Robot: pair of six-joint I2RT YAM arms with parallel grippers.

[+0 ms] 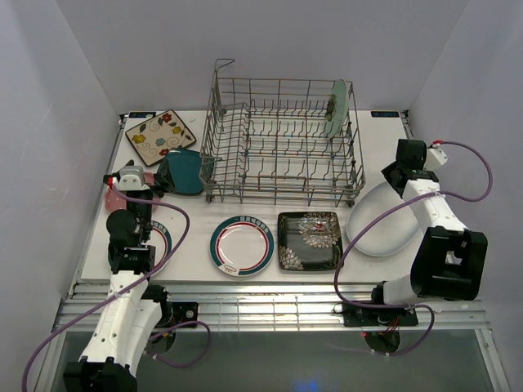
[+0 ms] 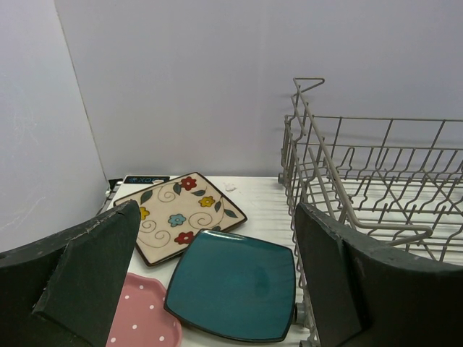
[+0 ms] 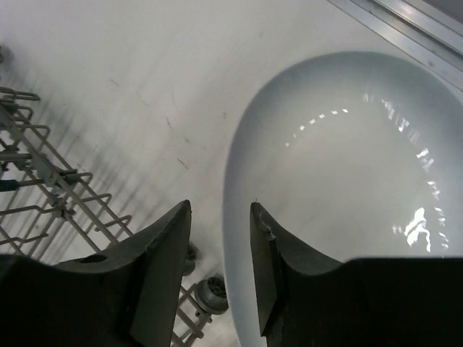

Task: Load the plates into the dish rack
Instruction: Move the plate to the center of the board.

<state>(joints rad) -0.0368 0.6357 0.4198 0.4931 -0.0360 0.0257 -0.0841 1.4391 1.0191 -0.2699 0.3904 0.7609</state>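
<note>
**6 o'clock, near edge:** A green-rimmed round plate (image 1: 242, 245) and a black floral square plate (image 1: 309, 240) lie flat side by side on the table (image 1: 184, 245), close but apart.

**4 o'clock:** A plain white plate (image 1: 384, 222) lies flat near the right near corner of the dish rack (image 1: 278, 186). The right gripper (image 3: 219, 210) hangs over this plate's rim on the rack side. Its fingers are parted by a narrow gap with nothing pinched. The rim shows below the gap, but contact cannot be told.

**9 o'clock:** The left gripper (image 2: 217, 210) is spread wide and empty, above the pink dotted plate (image 2: 141, 318). Just beyond, the teal square plate (image 2: 235, 285) overlaps the pink plate's edge and sits just beside the rack's left side.

**11 o'clock:** The cream floral square plate (image 2: 177, 213) lies flat, with its near right edge under the teal plate.

**12 o'clock:** The dish rack stands on the table. One mint round plate (image 1: 336, 108) stands upright in its far right corner.
</note>
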